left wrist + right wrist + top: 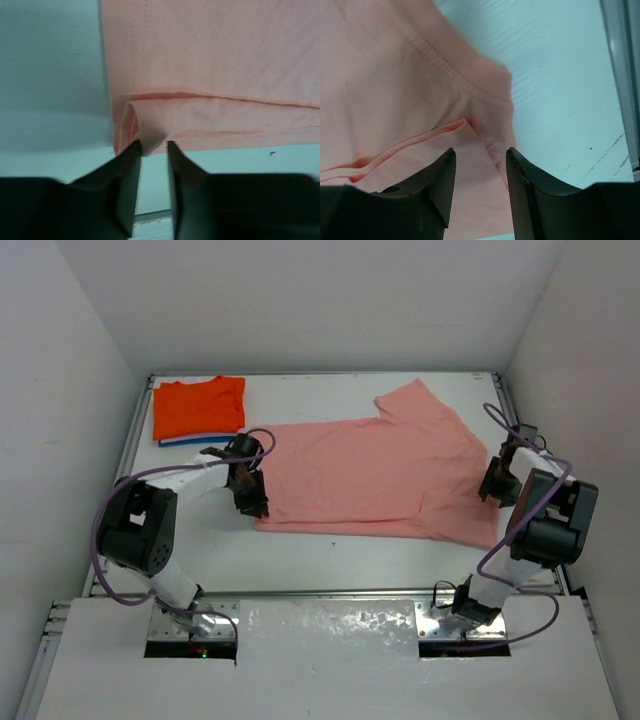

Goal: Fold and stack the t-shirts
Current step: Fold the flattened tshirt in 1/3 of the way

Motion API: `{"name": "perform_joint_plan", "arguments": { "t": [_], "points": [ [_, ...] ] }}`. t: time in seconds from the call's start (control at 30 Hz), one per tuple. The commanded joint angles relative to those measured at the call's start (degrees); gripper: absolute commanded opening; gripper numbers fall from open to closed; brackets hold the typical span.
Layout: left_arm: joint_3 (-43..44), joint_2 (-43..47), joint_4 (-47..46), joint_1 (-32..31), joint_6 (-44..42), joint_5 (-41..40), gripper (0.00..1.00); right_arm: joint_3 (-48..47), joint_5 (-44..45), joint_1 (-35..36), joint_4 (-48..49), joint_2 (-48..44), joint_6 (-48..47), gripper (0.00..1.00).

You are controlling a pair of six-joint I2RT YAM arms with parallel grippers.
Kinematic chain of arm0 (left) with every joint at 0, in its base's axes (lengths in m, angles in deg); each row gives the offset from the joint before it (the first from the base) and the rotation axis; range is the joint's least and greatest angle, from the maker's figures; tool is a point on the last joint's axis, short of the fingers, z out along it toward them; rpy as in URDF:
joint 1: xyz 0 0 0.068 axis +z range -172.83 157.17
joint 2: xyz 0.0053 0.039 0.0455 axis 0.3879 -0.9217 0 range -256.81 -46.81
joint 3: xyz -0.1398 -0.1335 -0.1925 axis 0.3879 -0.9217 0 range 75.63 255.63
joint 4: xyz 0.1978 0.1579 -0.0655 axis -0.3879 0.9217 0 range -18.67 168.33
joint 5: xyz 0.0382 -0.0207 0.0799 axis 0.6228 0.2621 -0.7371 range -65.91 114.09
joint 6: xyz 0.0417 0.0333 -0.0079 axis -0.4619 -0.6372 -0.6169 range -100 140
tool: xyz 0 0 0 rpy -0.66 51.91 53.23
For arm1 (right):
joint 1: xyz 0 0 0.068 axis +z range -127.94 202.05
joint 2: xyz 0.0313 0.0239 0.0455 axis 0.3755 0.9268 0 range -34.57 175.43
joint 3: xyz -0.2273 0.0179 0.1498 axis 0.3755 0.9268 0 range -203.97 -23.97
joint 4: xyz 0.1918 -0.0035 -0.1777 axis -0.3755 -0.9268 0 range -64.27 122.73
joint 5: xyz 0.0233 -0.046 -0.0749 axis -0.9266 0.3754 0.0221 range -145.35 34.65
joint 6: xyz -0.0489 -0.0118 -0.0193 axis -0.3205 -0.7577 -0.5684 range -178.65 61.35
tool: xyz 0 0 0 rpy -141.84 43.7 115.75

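The orange t-shirt (197, 405) lies folded at the far left corner on a blue one (185, 441), so the step in hand is folding the salmon-pink t-shirt (380, 475), spread mid-table (330, 560) with its near edge doubled over. The left gripper (152, 145) sits at the shirt's left end, fingers nearly together with a rolled hem at their tips. Whether it pinches, I cannot tell. The right gripper (479, 152) is at the right end, fingers spread over the cloth by the sleeve seam, gripping nothing. The next move likely calls for both ends gripped together, then carried across evenly.
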Motion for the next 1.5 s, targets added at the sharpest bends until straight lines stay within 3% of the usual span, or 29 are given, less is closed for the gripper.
{"name": "perform_joint_plan", "arguments": {
  "t": [0.0, 0.1, 1.0, 1.03, 1.2, 1.27, 1.47],
  "points": [
    [0.15, 2.9, -2.27, -0.57, 1.52, 2.51, 0.18, 0.61, -3.05, -1.77, 2.93, -3.34, -0.47, 0.44],
    [0.5, 3.34, -2.36, -0.57, 1.96, 3.57, 0.0, 1.58, -7.26, -1.77, 4.77, -2.99, -0.91, 0.44],
    [4.63, 0.36, -1.39, -0.66, 1.34, 3.57, 0.0, -0.53, -8.42, -1.77, 6.27, 2.89, -1.44, 0.36],
    [4.71, 0.36, -1.39, -0.66, 1.34, 3.48, 0.0, -0.53, -8.24, -1.69, 6.18, 2.99, -1.35, 0.35],
    [5.42, 0.62, -0.69, -0.57, 1.61, 3.39, 0.0, -1.67, -6.57, -1.69, 4.35, 1.59, -1.08, 0.05],
    [5.68, 0.79, -0.6, -0.57, 1.78, 3.3, 0.0, -2.37, -4.39, -1.77, 3.64, -0.43, -1.7, 0.0],
    [6.47, 0.97, -0.78, -0.57, 2.84, 4.01, 0.0, -4.04, -1.3, -1.69, 1.26, -3.78, -1.97, 0.0]
  ]
}}
